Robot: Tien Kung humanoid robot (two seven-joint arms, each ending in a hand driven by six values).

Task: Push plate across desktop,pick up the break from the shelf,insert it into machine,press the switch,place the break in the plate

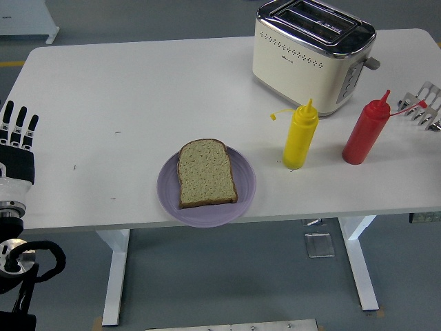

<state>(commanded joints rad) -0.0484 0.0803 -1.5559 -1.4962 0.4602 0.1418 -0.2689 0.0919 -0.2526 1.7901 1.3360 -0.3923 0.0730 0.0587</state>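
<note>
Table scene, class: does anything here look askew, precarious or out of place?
The purple plate holding the bread slice overhangs the table's near edge, so it looks precarious. Nothing is spilled.

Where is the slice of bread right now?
In the head view, the bread slice lies flat on the purple plate at the table's near edge, left of the yellow squeeze bottle.

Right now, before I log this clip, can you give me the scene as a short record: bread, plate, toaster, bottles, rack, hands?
bread: one slice lying flat on the plate
plate: purple, at the table's near edge, slightly overhanging it
toaster: cream, at the far right of the table, slots look empty
bottles: yellow bottle and red bottle, upright, in front of the toaster
rack: metal, at the right edge, no bread seen in it
left hand: at the left edge, fingers straight, holding nothing
right hand: not in view
</note>
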